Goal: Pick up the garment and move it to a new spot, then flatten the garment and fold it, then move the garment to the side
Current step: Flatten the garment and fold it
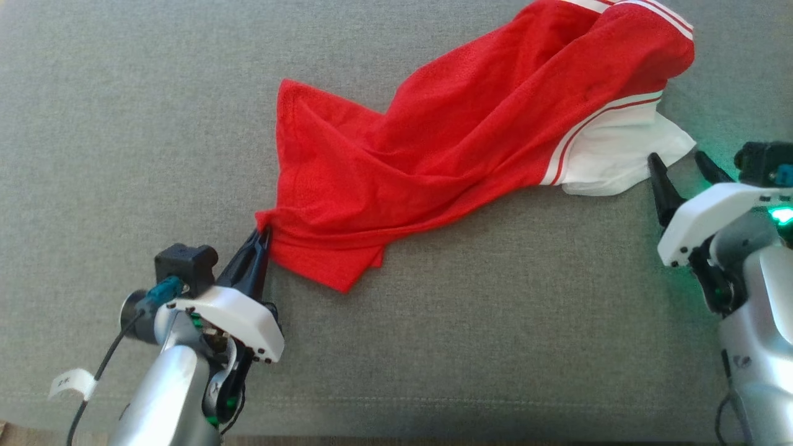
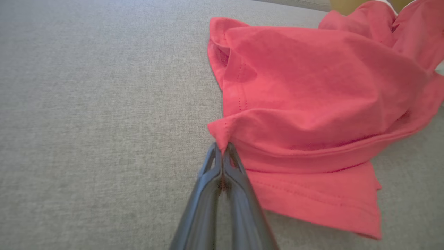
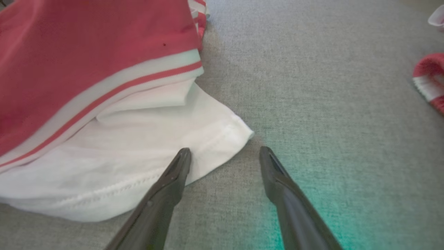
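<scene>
Well, in the head view a crumpled red mesh garment [image 1: 471, 142] with white striped trim and a white panel [image 1: 619, 158] lies on the grey woven fabric surface [image 1: 124, 93]. Its long axis runs diagonally from lower left to upper right, where the striped end reaches the top edge. A red hem corner points down-left and the white panel points right. The left gripper [image 1: 265, 232], at lower left, has its two dark fingers pressed together on the garment's lower-left red corner. The right gripper [image 1: 676, 158], at the right edge, holds nothing, its fingers spread wide and their tips just beside the white panel's corner.

Next, the left wrist view: the left gripper [image 2: 222, 147] meets at its tips on a small peak of red cloth. The garment [image 2: 312, 86] spreads away up and to the right, a stitched hem lying flat beside the fingers.

Last, the right wrist view: the right gripper [image 3: 225, 152] stands wide open and empty. One fingertip overlaps the white panel's [image 3: 138, 139] hemmed edge, though contact is unclear; the other is over bare grey fabric tinted green. The garment [image 3: 86, 52] occupies the upper left, stripes slanting down-left. A small red-and-white cloth piece [image 3: 430, 80] lies well apart at the right edge
</scene>
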{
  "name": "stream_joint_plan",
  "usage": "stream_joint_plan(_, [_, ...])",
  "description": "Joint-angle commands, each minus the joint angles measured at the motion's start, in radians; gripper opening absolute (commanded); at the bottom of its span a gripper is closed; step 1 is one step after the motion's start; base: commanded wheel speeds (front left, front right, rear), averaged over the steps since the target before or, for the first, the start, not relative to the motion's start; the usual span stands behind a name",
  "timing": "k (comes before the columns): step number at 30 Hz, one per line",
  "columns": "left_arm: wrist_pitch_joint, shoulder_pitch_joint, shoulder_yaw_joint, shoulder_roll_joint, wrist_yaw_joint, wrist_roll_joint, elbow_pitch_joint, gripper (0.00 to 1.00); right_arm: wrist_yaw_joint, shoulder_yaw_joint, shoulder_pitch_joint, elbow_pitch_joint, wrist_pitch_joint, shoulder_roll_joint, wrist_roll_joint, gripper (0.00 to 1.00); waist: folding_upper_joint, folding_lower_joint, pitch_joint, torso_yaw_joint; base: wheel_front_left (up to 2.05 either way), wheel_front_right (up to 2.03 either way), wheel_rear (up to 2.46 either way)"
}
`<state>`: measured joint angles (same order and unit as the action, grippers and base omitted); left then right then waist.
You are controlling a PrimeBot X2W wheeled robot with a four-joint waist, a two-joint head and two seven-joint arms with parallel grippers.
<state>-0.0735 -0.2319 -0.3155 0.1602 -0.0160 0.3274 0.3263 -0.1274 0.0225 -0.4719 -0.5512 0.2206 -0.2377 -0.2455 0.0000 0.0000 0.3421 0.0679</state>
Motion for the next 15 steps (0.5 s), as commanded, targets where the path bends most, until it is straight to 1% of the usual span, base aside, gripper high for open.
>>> stream_joint_plan(1, [-0.015, -0.029, 0.032, 0.024, 0.011, 0.0, -0.031, 0.0, -0.003, 0.025, -0.017, 0.003, -0.004, -0.015, -0.013, 1.0, 0.0, 0.0, 0.004, -0.006, 0.0, 0.0, 0.0])
stream_joint_plan(3, [-0.019, -0.031, 0.033, 0.028, 0.013, 0.0, -0.035, 0.0, -0.003, 0.037, -0.034, -0.017, -0.012, -0.019, -0.028, 0.46, 0.0, 0.0, 0.009, -0.009, 0.0, 0.0, 0.0])
stream_joint_plan(4, [-0.02, -0.032, 0.033, 0.029, 0.013, 0.001, -0.037, 0.0, -0.003, 0.044, -0.042, -0.027, -0.015, -0.019, -0.038, 0.13, 0.0, 0.0, 0.011, -0.011, 0.0, 0.0, 0.0])
stream_joint_plan(5, [-0.021, -0.033, 0.033, 0.029, 0.014, 0.001, -0.038, 0.0, -0.003, 0.05, -0.048, -0.037, -0.019, -0.022, -0.045, 0.0, 0.0, 0.0, 0.012, -0.011, 0.0, 0.0, 0.0])
stream_joint_plan(10, [-0.041, -0.039, 0.032, 0.033, 0.019, -0.001, -0.048, 0.0, -0.003, 0.07, -0.06, -0.058, -0.07, -0.027, -0.086, 0.0, 0.0, 0.0, 0.007, -0.011, 0.0, 0.0, 0.0])
stream_joint_plan(12, [-0.06, -0.036, 0.036, 0.035, 0.024, -0.003, -0.057, 0.0, -0.003, 0.072, -0.05, -0.039, -0.106, -0.028, -0.106, 0.0, 0.0, 0.0, -0.005, -0.012, 0.0, 0.0, 0.0])
stream_joint_plan(15, [-0.092, -0.027, 0.046, 0.039, 0.037, -0.005, -0.09, 0.0, -0.003, 0.067, -0.02, 0.027, -0.165, -0.029, -0.133, 0.0, 0.0, 0.0, -0.029, -0.017, 0.0, 0.0, 0.0])
